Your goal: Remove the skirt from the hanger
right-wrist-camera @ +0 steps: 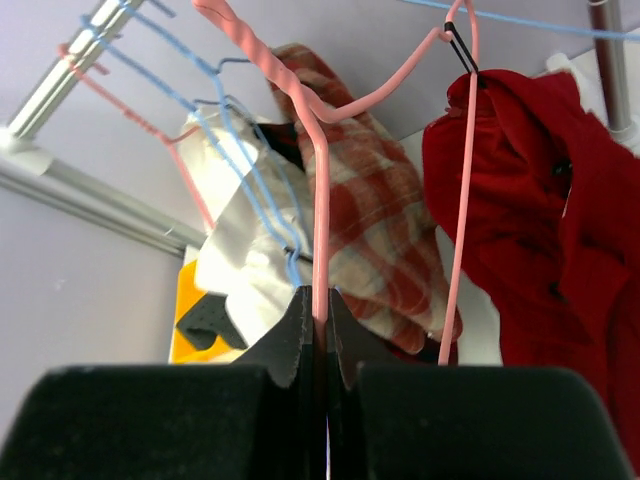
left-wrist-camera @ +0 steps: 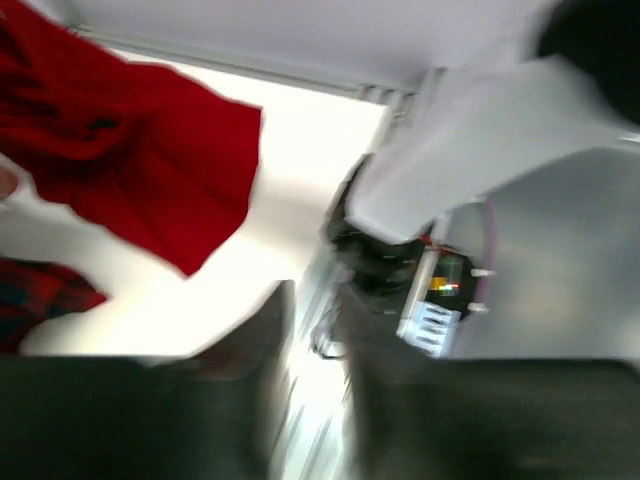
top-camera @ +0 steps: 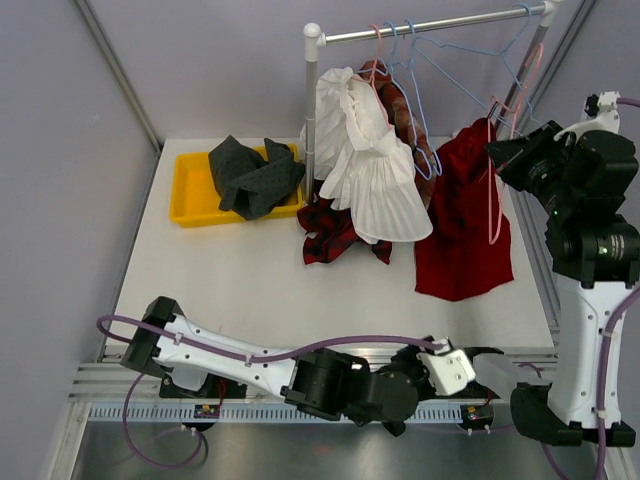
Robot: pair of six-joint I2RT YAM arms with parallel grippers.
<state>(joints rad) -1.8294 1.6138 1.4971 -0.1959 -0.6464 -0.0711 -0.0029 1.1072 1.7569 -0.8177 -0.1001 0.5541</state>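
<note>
— Starting at the near edge: the left arm [top-camera: 250,365] lies stretched along it toward 3 o'clock, with the left gripper [top-camera: 492,362] just beside the right arm's base [top-camera: 560,415]. Can you read its jaws?

— No. Its own camera is smeared with blur. Two dark fingers [left-wrist-camera: 255,345] rise from the bottom with a pale strip between them, but I cannot tell how wide they stand or whether they hold anything. That view does catch the red skirt [left-wrist-camera: 140,150] at 10 o'clock and a corner of plaid cloth [left-wrist-camera: 40,300] at 8.

— And the overhead?

— Only it shows the whole table [top-camera: 250,270]. A yellow tray [top-camera: 190,205] sits at 10 o'clock with a dark grey cloth [top-camera: 255,175] heaped in it. At 12 a white pleated garment [top-camera: 375,180] hangs over the plaid cloth, from a rail [top-camera: 430,25] among blue hangers [top-camera: 420,110].

— The red skirt?

— At 2 o'clock, hanging on a pink hanger [top-camera: 493,205], with the right arm [top-camera: 585,250] raised beside it.

— The right gripper [right-wrist-camera: 320,300]?

— Overhead, it shows at the pink hanger. Its wrist camera shows the jaws pressed together on the pink hanger's wire. A thin black loop [right-wrist-camera: 462,45] at 1 o'clock hangs the skirt from that hanger.
</note>
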